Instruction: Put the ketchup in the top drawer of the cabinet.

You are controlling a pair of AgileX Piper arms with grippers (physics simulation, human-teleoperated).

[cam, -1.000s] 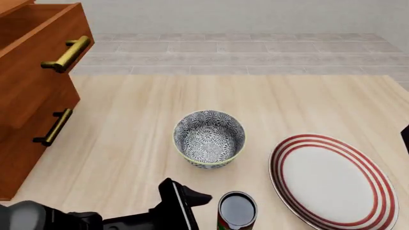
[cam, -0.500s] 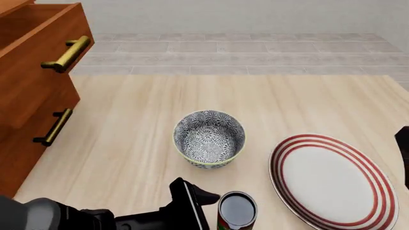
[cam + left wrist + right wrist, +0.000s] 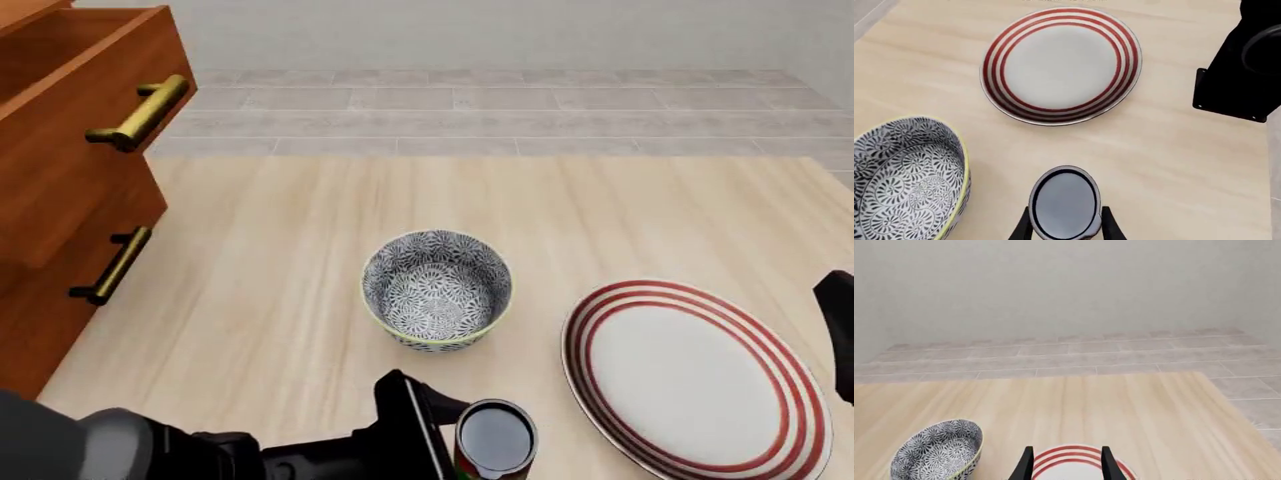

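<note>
A pale wood-grain table meets a floor of grey rectangular tiles running to a plain off-white wall; lighting appears even, with no distinct source visible.

The front view looks forward and down over the table, taking in the cabinet, bowl and plate. The left wrist view looks steeply down, close to the table. The right wrist view faces the far wall. All three views share bowl and plate.
</note>
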